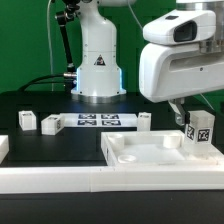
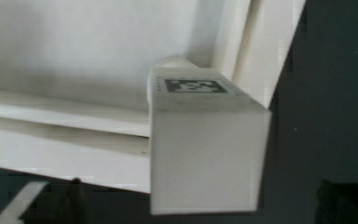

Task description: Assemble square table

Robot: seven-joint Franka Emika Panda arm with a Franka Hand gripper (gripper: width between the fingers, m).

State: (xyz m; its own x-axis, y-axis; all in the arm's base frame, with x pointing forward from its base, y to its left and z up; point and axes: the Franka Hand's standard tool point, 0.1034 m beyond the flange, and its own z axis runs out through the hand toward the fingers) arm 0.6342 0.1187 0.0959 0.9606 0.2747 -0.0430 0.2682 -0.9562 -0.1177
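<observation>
Right now the gripper [image 1: 192,115] is hanging with its jaws spread wide and clamping nothing, directly over 1 leg [image 1: 200,133]. That leg is standing upright at the corner of the square slab [image 1: 135,158] on the exterior view's right, its long axis pointing straight up at the wrist and its plain end facing the wrist camera. Judging by this, any coming grasp is depending on a straight descent, with the jaws passing either side of the block. Another leg [image 1: 145,121] is lying just behind the slab, near the marker board [image 1: 95,121].
</observation>
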